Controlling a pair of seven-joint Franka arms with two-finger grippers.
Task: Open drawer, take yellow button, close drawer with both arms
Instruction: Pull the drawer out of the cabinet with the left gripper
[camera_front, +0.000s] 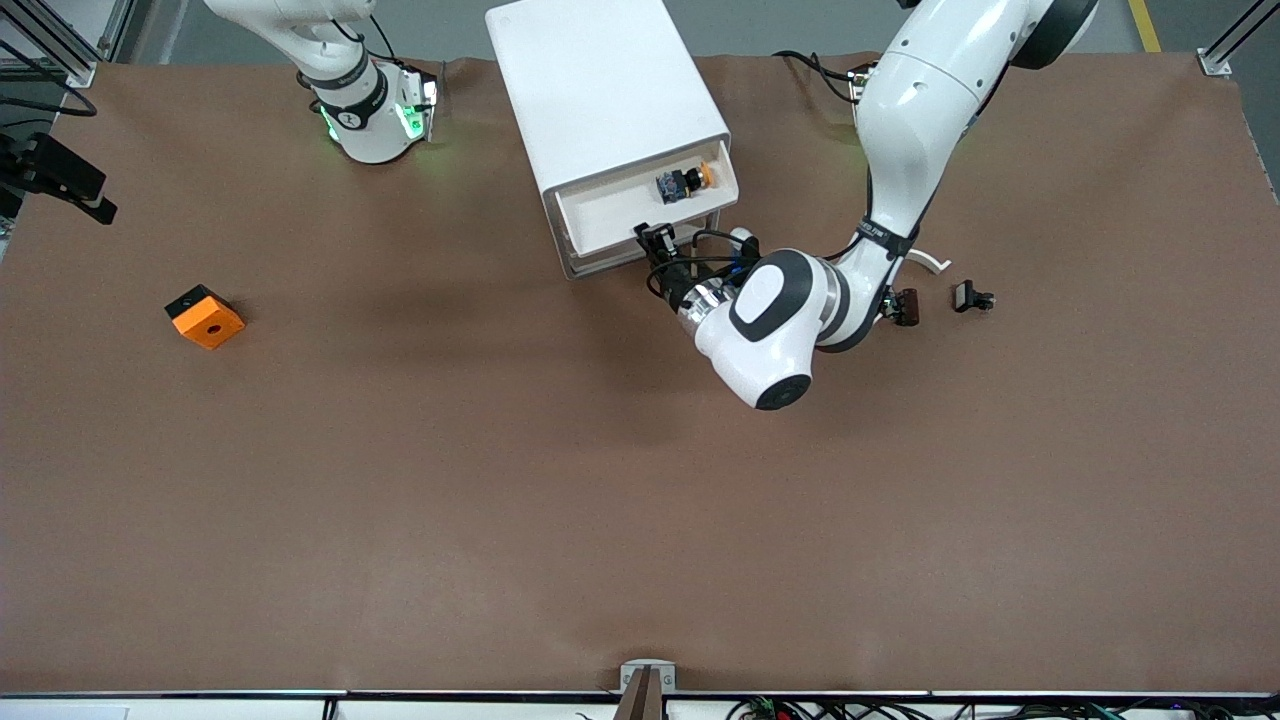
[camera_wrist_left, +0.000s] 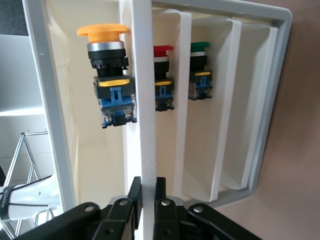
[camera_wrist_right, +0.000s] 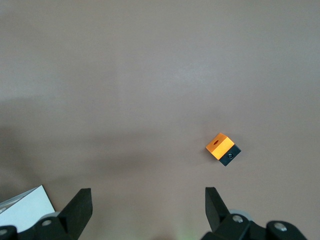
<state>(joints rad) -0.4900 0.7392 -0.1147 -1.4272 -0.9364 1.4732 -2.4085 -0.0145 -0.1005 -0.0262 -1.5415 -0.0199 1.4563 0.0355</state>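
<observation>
Left gripper (camera_front: 655, 238) pinches the open drawer's (camera_front: 640, 210) front, right gripper (camera_wrist_right: 148, 200) waits spread wide, so next it needs to grab the button (camera_front: 686, 181).

Lighting: even, bright, overhead. Soft broad shadows on the brown table (camera_front: 500, 500) beneath both arms. Glossy highlights on the left arm (camera_front: 920, 90). Green glow at the right arm (camera_front: 370, 110) base. Drawer (camera_wrist_left: 150, 100) interior bright, slightly washed out.
</observation>
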